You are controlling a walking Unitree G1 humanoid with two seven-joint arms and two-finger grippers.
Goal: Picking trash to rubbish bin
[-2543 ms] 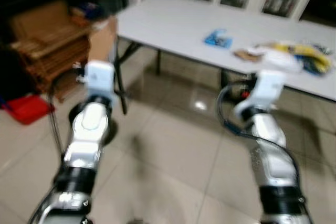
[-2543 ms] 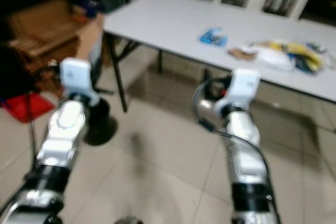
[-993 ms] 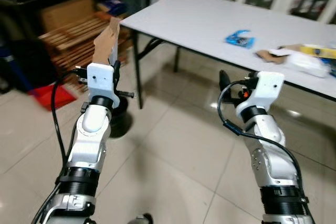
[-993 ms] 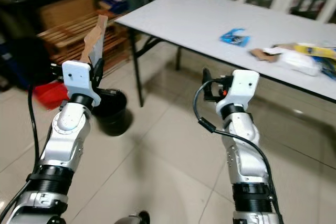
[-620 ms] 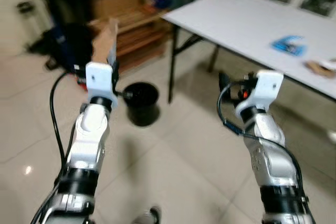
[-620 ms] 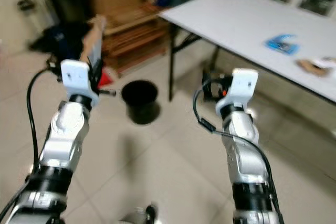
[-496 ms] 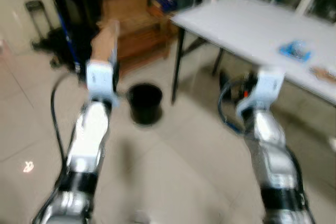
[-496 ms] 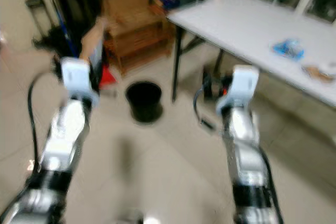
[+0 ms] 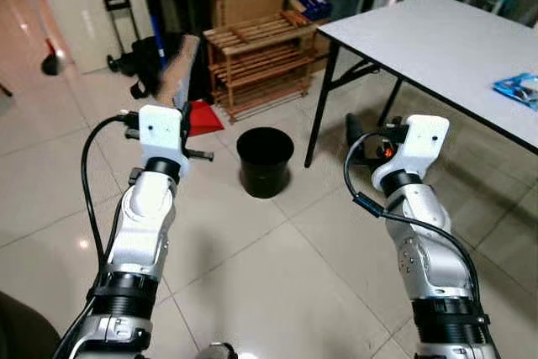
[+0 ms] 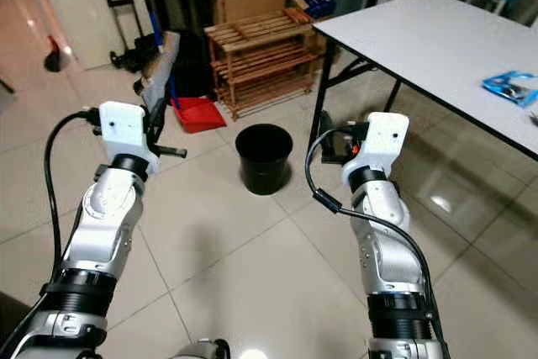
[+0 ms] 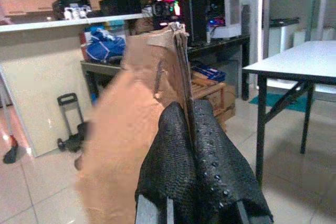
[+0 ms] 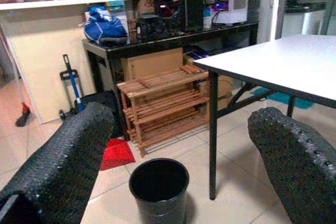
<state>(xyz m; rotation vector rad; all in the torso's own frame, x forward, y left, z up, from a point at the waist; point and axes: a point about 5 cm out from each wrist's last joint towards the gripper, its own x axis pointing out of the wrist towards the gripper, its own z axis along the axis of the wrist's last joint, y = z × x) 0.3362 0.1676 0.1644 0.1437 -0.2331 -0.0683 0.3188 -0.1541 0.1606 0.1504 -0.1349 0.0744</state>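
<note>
Cardboard scrap [image 11: 137, 129] | clamped upright in left gripper [image 11: 191, 124], carried clear for bin [image 9: 265, 160] ahead | right gripper [image 12: 178, 145] spread apart, idle

Upright brown cardboard scrap [image 11: 131, 129], pinched.

Open tile floor [image 9: 277, 266] spans frame centre and bottom, free passage up to the black bin [image 9: 265, 161] at centre. Table leg [image 9: 319, 103] stands just right of it, wooden rack [image 9: 261, 60] behind, red dustpan [image 9: 202, 116] to its left. White table [image 9: 445, 48] blocks upper right.
</note>
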